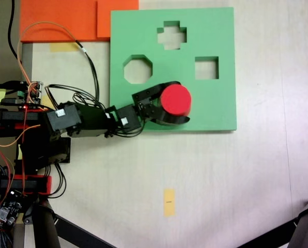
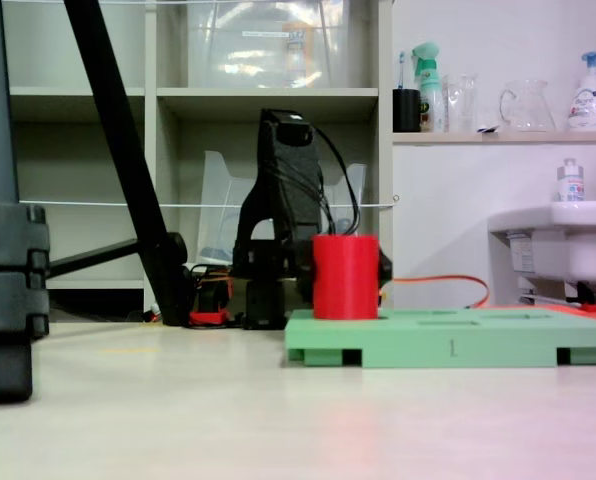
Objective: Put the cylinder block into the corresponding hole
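Insertion step: gripper (image 1: 181, 105) clamped around the cylinder block (image 1: 175, 100) standing on the green foam board (image 1: 221, 31) (round hole hidden); next, seat or release.

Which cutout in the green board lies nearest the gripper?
The octagonal cutout, just up-left of the gripper holding the red cylinder; the cross and square cutouts lie farther.

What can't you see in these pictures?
- The round hole: in the top-down fixed view the red cylinder block and end effector cover that part of the green board.
- Whether the block has sunk in: the low fixed view shows it above the board, its base hidden.
- The arm's base: cut off at the left edge, top-down.
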